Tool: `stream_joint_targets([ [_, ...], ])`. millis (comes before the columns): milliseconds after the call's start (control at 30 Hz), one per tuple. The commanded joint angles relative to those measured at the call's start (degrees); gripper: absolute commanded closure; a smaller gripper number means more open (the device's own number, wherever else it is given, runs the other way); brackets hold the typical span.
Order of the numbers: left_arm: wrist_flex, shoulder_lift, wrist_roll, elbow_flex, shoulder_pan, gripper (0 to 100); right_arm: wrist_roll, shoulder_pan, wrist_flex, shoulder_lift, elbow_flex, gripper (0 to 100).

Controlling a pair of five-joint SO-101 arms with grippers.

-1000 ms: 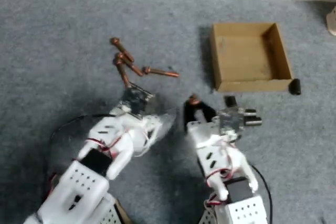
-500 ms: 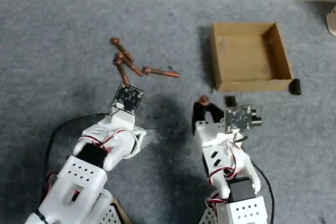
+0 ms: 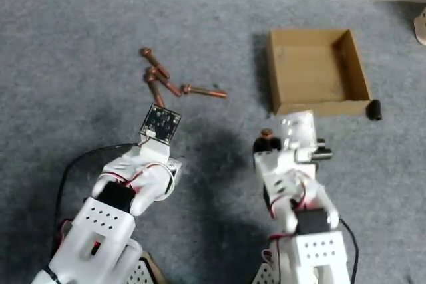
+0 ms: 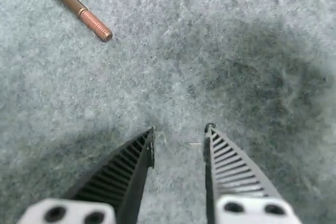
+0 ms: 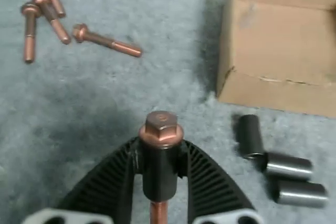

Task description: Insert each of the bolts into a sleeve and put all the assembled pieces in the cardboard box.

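Observation:
My right gripper (image 5: 159, 163) is shut on a dark sleeve (image 5: 159, 174) with a copper bolt (image 5: 160, 128) through it, head up. In the high view that right gripper (image 3: 266, 145) hangs just in front of the cardboard box (image 3: 316, 71), near its front left corner. Several loose copper bolts (image 3: 163, 81) lie in a cluster at the middle left. My left gripper (image 4: 179, 141) stands open over bare carpet, short of the bolts (image 4: 79, 10), with nothing between its fingers. Three loose sleeves (image 5: 286, 166) lie in front of the box.
The box (image 5: 283, 51) is open-topped and looks empty. One more black sleeve (image 3: 374, 110) lies by the box's front right corner. Grey carpet (image 3: 80, 38) covers the whole surface, with free room at the far left and between the arms.
The right gripper has shifted right and a little to the front with the bolt and sleeve in it. The left arm has shifted left.

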Motion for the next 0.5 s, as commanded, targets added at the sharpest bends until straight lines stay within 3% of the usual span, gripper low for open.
stream_joint_targets([
  [0, -1.32, -0.31, -0.18, -0.84, -0.57, 85, 0.97, 3.03, -0.31, 13.05, -14.64, 99.5],
  [133, -1.32, -0.31, -0.18, -0.84, -0.57, 85, 1.05, 4.97, -0.31, 25.19, -27.03, 99.5],
  [333, -1.49, -0.4, -0.53, 0.13, -0.57, 85, 9.41, 6.29, -0.31, 41.1, -42.59, 99.5],
  [467, -1.49, -0.4, -0.53, 0.04, -0.57, 85, 10.2, 6.99, -0.31, 51.47, -51.12, 99.5],
])
